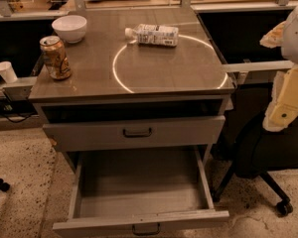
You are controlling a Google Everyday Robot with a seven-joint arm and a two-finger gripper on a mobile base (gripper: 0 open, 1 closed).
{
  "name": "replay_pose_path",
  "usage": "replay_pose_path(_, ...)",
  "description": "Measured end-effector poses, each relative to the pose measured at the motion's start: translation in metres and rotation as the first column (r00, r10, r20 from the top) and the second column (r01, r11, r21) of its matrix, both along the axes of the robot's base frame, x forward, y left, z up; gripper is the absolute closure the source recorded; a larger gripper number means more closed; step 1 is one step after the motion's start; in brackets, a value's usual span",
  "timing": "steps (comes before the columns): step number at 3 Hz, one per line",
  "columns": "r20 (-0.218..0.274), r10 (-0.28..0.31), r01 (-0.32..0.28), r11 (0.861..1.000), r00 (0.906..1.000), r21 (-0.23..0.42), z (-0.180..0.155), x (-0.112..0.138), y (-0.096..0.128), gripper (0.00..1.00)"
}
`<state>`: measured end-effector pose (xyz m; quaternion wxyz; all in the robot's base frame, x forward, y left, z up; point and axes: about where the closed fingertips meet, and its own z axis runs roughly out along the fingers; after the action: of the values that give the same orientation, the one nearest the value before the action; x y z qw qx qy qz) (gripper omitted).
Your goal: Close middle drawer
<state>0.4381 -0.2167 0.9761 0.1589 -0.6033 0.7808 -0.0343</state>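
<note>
Grey middle drawer (pixel 139 202), black handle (pixel 145 228) (cream gripper (pixel 284 103), right).

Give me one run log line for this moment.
middle drawer: shut | gripper: right edge, apart from drawer | task: not done

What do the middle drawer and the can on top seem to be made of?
Middle drawer: likely grey painted metal, flat front, matte. Can: apparently aluminium, shiny rim. The gripper hangs at the right, away from both.
</note>
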Motion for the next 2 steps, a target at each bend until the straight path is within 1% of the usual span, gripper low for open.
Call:
replay_pose_path(1,0.000,0.000,0.000,1.000,1.0000,0.000,0.000,0.000,0.000,0.00)
replay_pose_path(2,-0.085,0.020,-0.017,0.999,0.9962,0.038,-0.049,0.011,0.002,0.00)
